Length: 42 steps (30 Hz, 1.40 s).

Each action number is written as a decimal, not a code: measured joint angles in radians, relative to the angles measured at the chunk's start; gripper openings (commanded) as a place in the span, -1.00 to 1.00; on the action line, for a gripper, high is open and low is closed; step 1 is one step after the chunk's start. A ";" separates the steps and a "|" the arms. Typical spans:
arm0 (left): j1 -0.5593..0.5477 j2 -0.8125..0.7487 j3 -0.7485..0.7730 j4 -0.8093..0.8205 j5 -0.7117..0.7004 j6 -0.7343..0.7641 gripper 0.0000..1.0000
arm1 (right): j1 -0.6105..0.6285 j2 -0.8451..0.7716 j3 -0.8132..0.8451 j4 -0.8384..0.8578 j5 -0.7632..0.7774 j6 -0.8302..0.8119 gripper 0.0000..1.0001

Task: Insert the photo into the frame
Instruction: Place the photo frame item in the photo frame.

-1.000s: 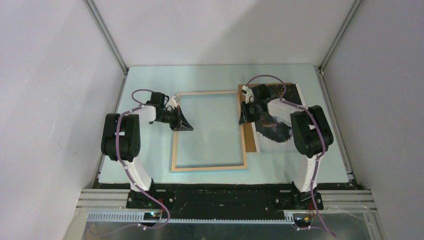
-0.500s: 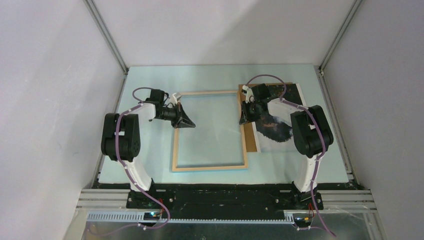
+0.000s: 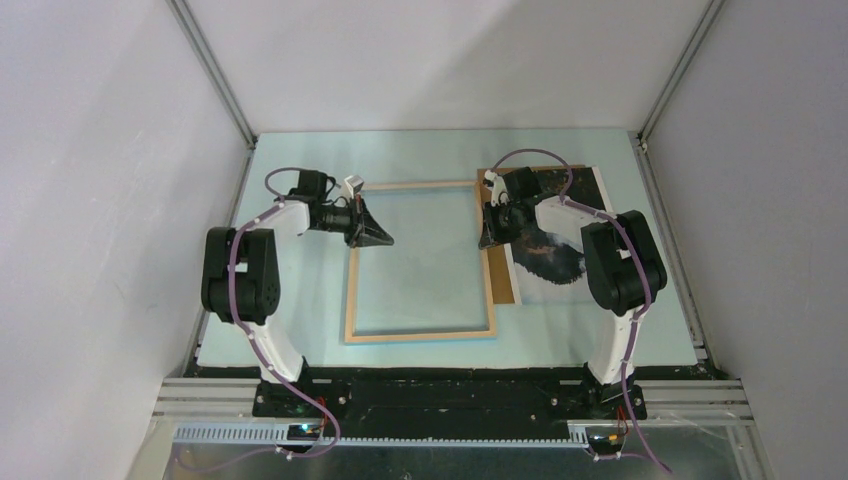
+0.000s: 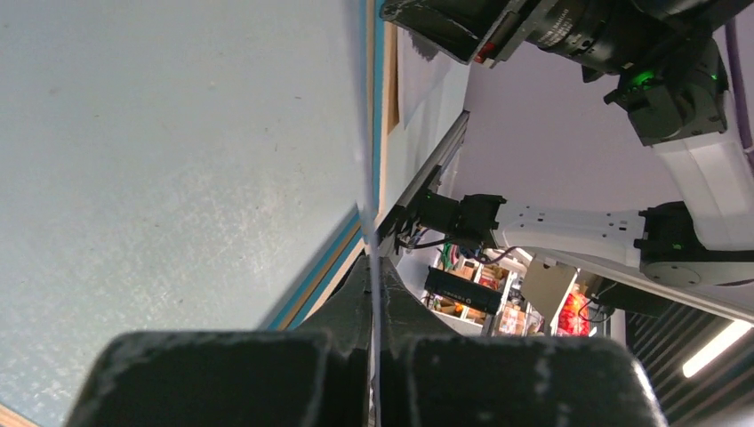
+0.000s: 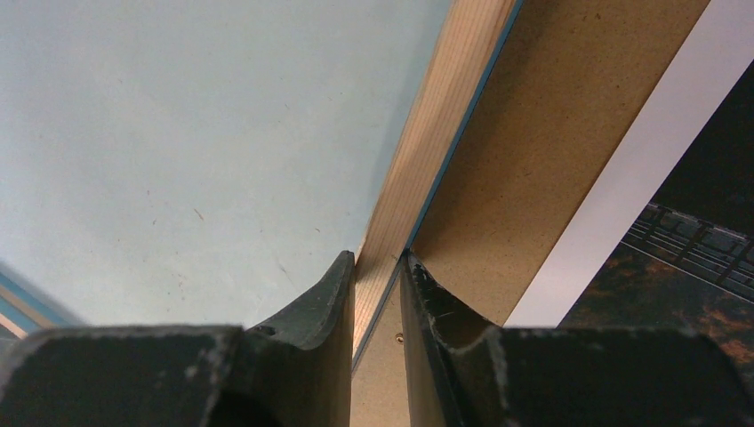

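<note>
My right hand (image 3: 487,241) is clamped on the right rail of the frame (image 3: 420,334), which is lying bare-wood side up on the worktop (image 3: 420,160). The photo (image 3: 545,268) sits picture-up just to the right of that hand, on the brown backing board (image 3: 503,285) and outside the frame. My left hand (image 3: 378,238) is pinched shut on the edge of a thin, clear sheet, up by the frame's far left corner.

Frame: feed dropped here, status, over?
Left claw shut, at the frame left rail. Right claw clamped on right rail. Photo outside, on backing board.
</note>
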 measured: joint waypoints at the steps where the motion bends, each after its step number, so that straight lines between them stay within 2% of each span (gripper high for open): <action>1: 0.000 -0.002 0.003 -0.001 0.006 -0.005 -1.00 | 0.000 0.000 0.000 0.000 0.000 0.000 -0.55; 25: 0.000 -0.010 0.003 -0.001 0.029 -0.012 -1.00 | 0.000 0.000 0.000 0.000 0.000 -0.002 -0.57; 42: -0.001 0.019 -0.033 -0.002 -0.092 0.054 -1.00 | 0.000 0.000 0.000 0.000 0.000 -0.003 -0.58</action>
